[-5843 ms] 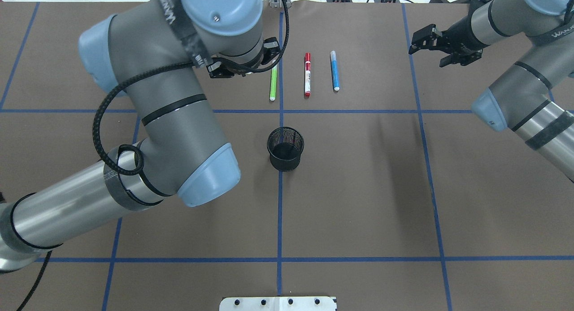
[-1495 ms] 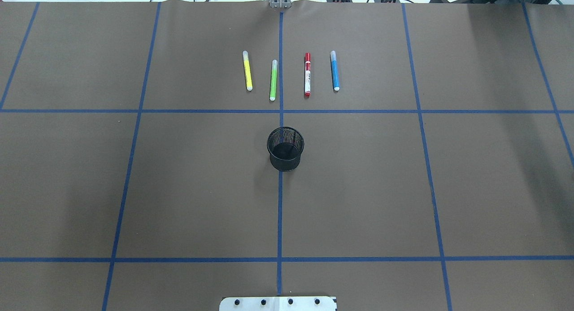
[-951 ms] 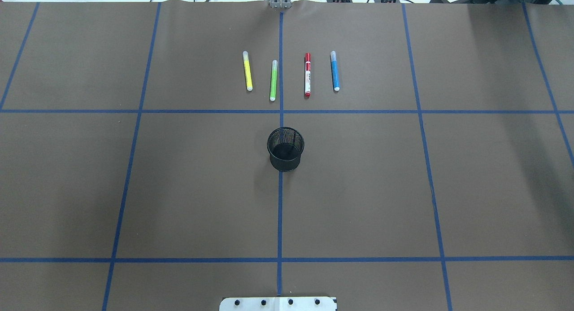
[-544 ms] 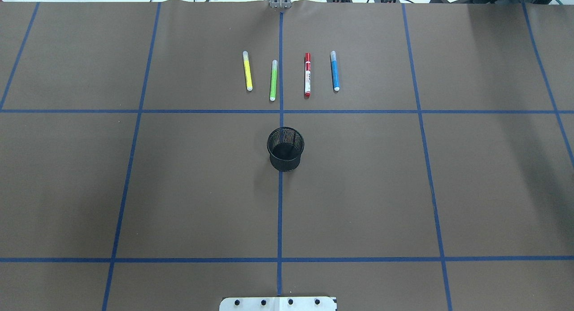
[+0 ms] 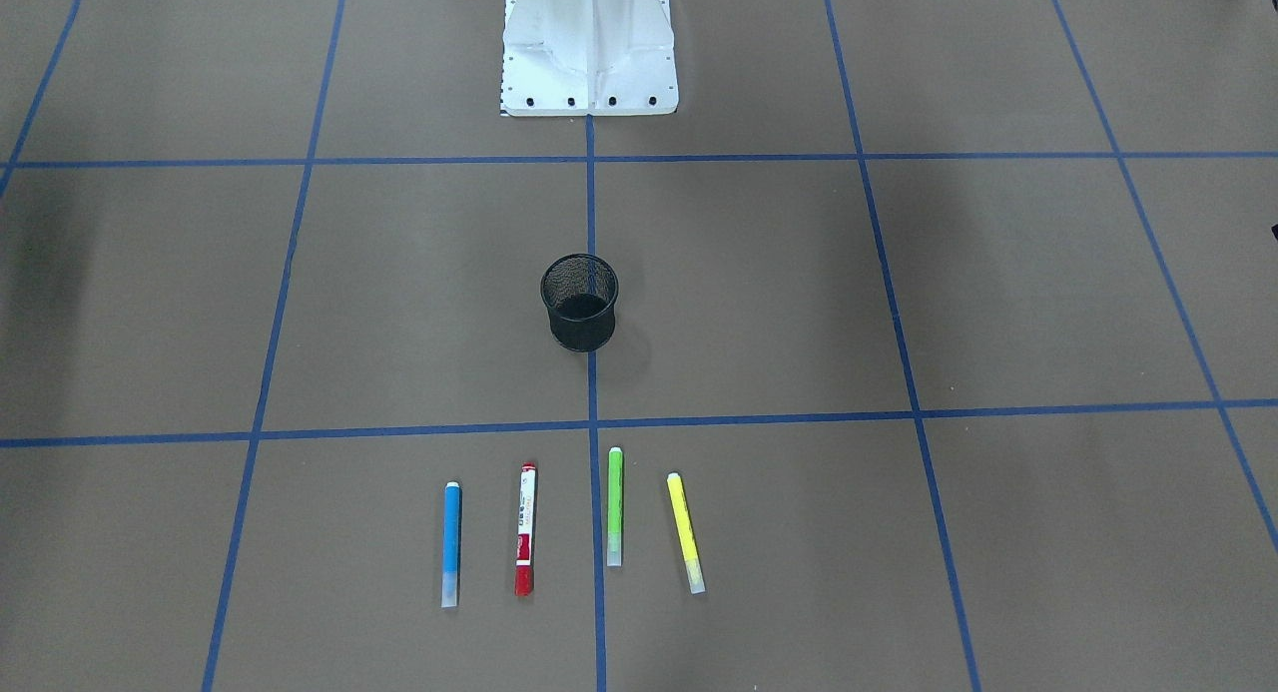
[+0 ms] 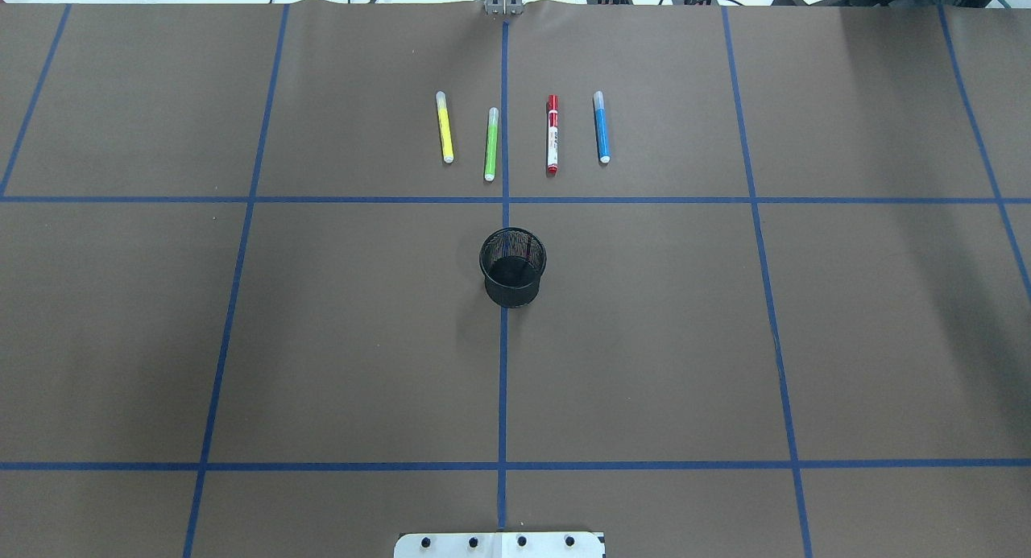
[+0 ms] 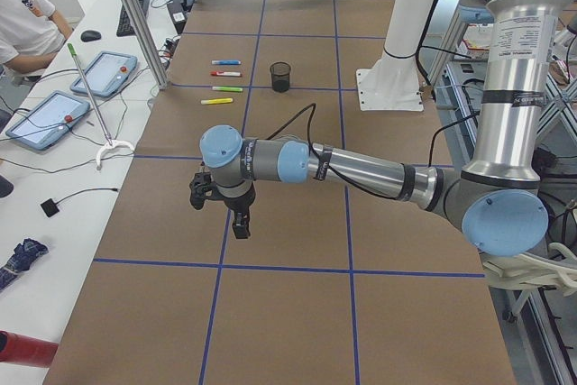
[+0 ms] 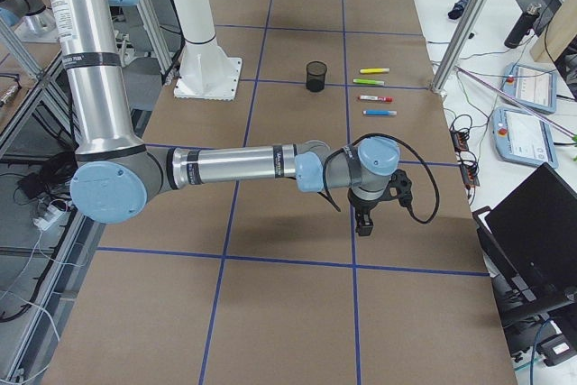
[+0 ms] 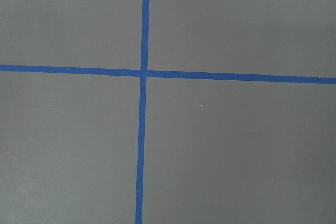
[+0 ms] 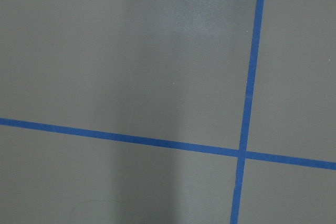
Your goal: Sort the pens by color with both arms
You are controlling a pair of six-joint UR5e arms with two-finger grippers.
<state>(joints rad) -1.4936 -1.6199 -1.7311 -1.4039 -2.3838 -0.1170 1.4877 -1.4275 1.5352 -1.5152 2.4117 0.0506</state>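
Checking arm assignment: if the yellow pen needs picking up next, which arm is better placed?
Left, probably: the yellow pen lies outermost on the robot's left of the row, toward the left gripper; the right gripper hovers at the opposite table end.

The worktop (image 6: 644, 341) is covered in matt brown paper, marked off with smooth blue tape (image 6: 503, 381). The cup (image 6: 513, 266) is made of dull black wire mesh. Beyond the cup, the yellow pen (image 6: 444, 127), green pen (image 6: 490, 144) and blue pen (image 6: 602, 127) are seen in smooth plastic with translucent pale caps. The red pen (image 6: 552, 135) is wrapped in a white printed label. The left arm (image 7: 361, 167) and right arm (image 8: 234, 167) are finished in satin silver-grey metal, with light-blue joint caps.
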